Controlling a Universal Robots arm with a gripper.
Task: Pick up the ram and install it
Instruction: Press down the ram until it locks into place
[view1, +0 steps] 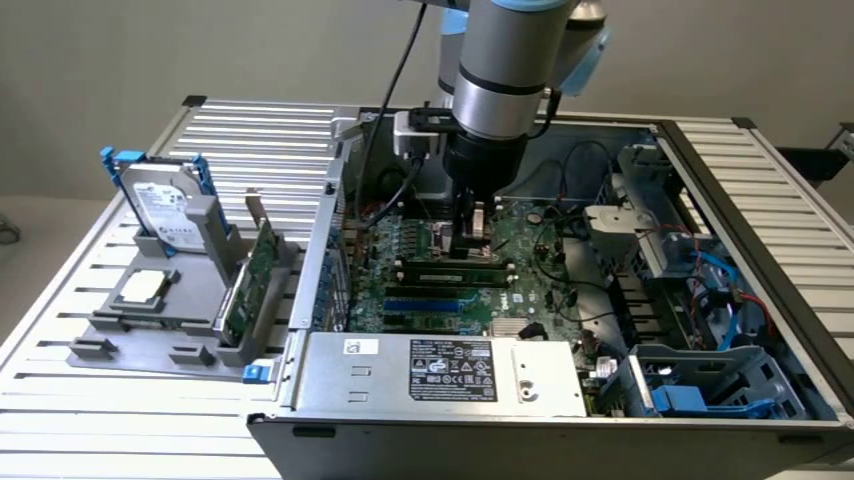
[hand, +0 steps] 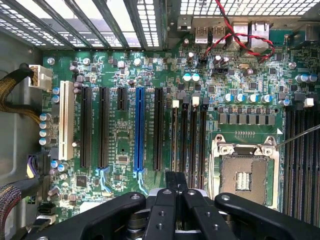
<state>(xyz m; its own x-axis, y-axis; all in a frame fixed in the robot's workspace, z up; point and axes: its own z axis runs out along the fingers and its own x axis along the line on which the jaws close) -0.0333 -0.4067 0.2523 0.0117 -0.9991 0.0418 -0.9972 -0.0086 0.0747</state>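
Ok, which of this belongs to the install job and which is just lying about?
Job: end effector, shut; memory slots; motherboard.
Lying about: hard drive; power supply; blue slot; CPU socket.

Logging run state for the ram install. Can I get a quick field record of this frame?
gripper: low over the motherboard, inside the open case
fingers: shut, nothing seen between them
nearest: black memory slots, beside the CPU socket
socket: open, no chip in it
outside case: hard drive and green card standing in a grey fixture
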